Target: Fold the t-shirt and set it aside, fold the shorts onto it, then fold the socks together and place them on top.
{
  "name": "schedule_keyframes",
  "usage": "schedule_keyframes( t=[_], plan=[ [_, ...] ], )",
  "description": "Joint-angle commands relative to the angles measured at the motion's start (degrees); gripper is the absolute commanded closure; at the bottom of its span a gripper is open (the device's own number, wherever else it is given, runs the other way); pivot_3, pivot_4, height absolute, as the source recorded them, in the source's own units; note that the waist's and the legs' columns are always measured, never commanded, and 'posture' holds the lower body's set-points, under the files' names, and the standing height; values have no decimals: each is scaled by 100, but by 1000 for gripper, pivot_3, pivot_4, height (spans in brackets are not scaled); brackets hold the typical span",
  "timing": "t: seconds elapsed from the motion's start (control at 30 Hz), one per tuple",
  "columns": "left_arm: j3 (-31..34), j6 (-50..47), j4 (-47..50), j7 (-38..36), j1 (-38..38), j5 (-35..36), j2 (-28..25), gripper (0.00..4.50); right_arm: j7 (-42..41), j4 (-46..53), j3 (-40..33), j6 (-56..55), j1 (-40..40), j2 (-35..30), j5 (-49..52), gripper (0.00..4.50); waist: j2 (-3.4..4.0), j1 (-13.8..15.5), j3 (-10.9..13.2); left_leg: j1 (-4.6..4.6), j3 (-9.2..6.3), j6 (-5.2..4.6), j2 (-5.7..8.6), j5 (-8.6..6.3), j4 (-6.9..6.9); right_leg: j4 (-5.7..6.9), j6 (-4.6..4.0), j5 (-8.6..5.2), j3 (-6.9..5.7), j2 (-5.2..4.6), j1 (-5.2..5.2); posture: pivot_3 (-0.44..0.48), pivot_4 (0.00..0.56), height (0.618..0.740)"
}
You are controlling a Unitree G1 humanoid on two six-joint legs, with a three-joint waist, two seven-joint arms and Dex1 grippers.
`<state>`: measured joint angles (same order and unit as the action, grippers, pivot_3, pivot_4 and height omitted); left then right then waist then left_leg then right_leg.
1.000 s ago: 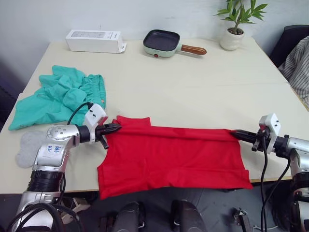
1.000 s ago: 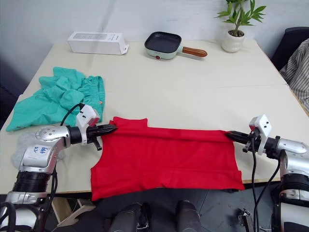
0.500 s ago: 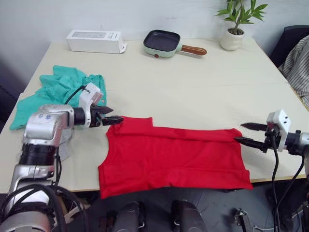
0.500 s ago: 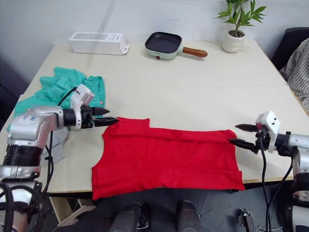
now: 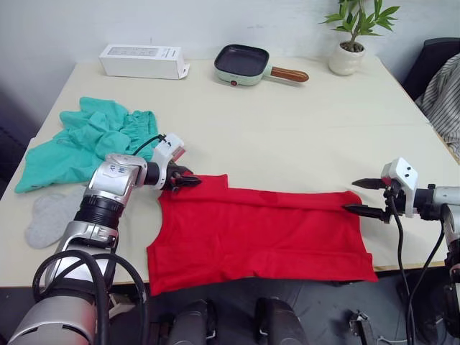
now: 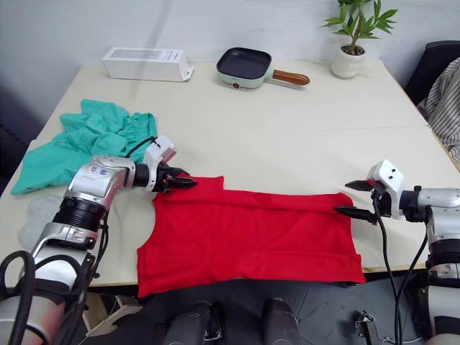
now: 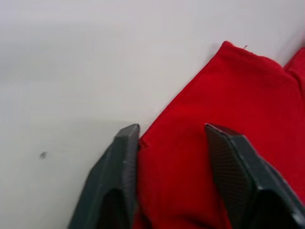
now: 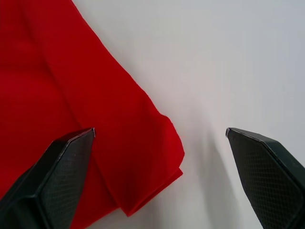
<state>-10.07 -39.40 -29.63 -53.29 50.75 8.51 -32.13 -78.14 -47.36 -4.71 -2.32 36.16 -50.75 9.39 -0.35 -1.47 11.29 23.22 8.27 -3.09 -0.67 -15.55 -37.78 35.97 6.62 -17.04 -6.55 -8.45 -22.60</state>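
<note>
T-shirt (image 5: pixel 259 230) lies lengthwise between my hands: left fingers (image 5: pixel 188 180) spread at its shoulder, right fingers (image 5: pixel 361 196) spread at its hem.

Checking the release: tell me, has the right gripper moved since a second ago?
Yes. The right gripper has opened but is still at the t-shirt corner.

Matt red cloth t-shirt (image 5: pixel 259 230); smooth matt table (image 5: pixel 287 136).

Colours we saw on the table

We noted a bright red t-shirt (image 5: pixel 259 226), teal-green shorts (image 5: pixel 86 140), a pale grey sock (image 5: pixel 49 215), a mint-green pan (image 5: pixel 244 65) and a white box (image 5: pixel 142 60).
</note>
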Motion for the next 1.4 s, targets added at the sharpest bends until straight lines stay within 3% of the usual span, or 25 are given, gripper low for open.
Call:
schedule_keyframes(
  t=[0.03, 0.13, 0.5, 0.8, 0.97, 1.1, 1.4],
  plan=[
    [53, 207, 174, -81, -50, -23, -5, 3527, -76, -215, -2, -124, 177, -32, -38, 0, 0, -7, 0, 0, 0, 0, -1, 0, 0, 0, 0, 0, 0, 0, 0, 0, 150, 740],
    [64, 224, 286, -86, -134, -19, -23, 4496, -156, -315, -20, -202, 237, -26, -30, 658, 0, -9, 0, 0, 0, 1, -1, -1, 0, 2, 0, 0, 0, 2, 0, 0, 150, 740],
    [291, 395, 422, 31, -292, 76, 26, 4500, -285, -241, -133, -289, 250, 13, 101, 4490, 0, -6, 0, 0, 0, -1, -1, -2, -2, 1, 0, 0, 0, 0, 0, 0, 150, 740],
    [737, 1248, 674, -171, -447, 291, -86, 4500, -127, 380, -619, -780, -291, -97, 501, 4490, 0, -1, 0, 1, -1, -1, -1, -3, -2, 0, 0, 0, -1, -2, 0, 0, 150, 740],
    [1047, 2314, 1197, -718, -1047, 518, -341, 4500, 20, 1104, -926, -1059, -840, -32, 803, 4490, 0, -12, 0, 0, -1, 5, -6, -8, -2, -2, 0, 0, 0, -6, 0, 0, 150, 740],
    [1315, 2606, 1417, -783, -1481, 655, -544, 4500, 171, 1650, -1093, -1366, -1423, 74, 957, 4490, 0, -10, 0, -2, 0, 8, -12, -11, -3, -2, 0, 0, 2, -6, 0, 0, 150, 740],
    [1578, 5022, 2287, -1265, -2867, 611, -821, 4500, 719, 2273, -1277, -2839, -2591, 361, 872, 4490, 1, -2, 0, -3, 1, 5, -12, -27, -3, -9, 0, 0, 9, -12, 1, 0, 150, 740]
  ],
)
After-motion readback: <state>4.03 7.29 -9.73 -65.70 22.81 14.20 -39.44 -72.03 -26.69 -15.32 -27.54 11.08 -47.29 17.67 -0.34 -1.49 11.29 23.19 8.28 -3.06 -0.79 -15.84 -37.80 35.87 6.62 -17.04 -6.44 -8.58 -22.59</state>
